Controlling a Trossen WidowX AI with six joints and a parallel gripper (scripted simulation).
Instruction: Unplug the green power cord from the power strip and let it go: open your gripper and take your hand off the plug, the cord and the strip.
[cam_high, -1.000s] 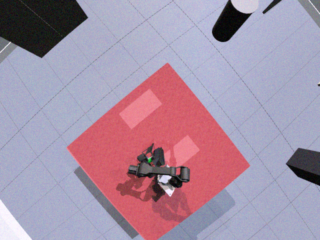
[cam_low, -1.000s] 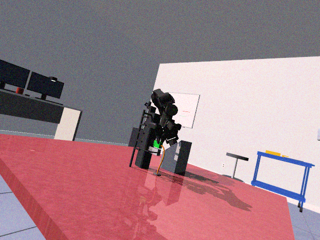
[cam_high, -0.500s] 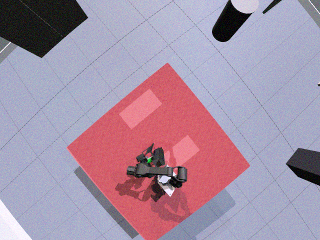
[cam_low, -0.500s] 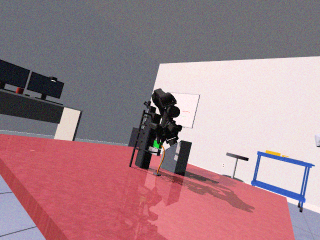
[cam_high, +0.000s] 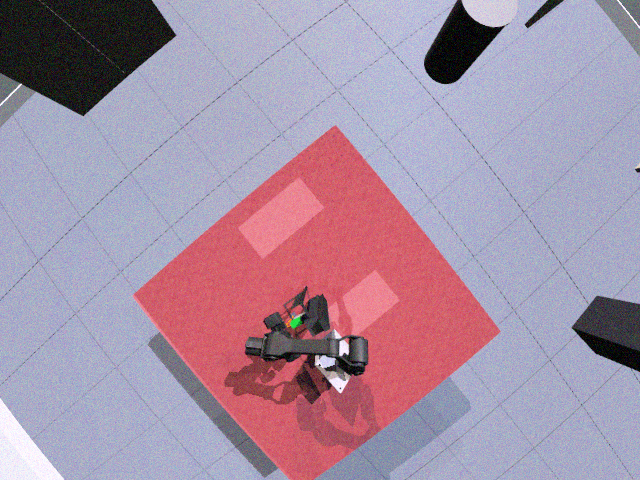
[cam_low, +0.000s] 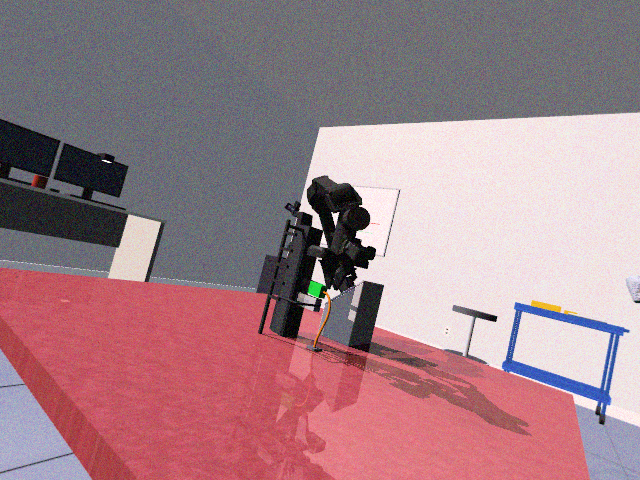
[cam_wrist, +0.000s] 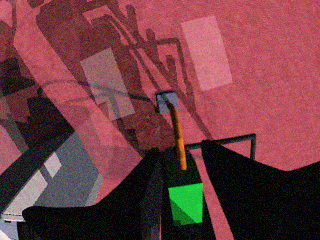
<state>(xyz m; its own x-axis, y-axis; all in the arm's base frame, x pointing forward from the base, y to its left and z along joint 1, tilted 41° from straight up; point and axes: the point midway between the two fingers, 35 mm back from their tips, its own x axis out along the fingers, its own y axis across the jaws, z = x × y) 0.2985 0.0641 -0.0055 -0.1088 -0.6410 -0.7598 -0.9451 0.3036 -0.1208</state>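
While the top view hides the hand (cam_low: 337, 285) (cam_wrist: 180, 150) beneath the arm (cam_high: 305, 346) (cam_low: 330, 219), the exterior shows the green plug (cam_high: 296, 322) (cam_low: 315, 289) (cam_wrist: 186, 204) beside its fingers; in the wrist view the hand looks part-open, red showing along one side of the plug.

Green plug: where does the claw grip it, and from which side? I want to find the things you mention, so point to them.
I'd pinch the green plug (cam_high: 296, 322) (cam_low: 315, 288) (cam_wrist: 194, 197) across opposite flat sides of its blocky body, coming from the side facing away from the upright black strip (cam_high: 318, 312) (cam_low: 290, 281). The body juts out there; the thin orange cord (cam_high: 288, 324) (cam_low: 328, 312) (cam_wrist: 179, 135) bends, so avoid gripping that.
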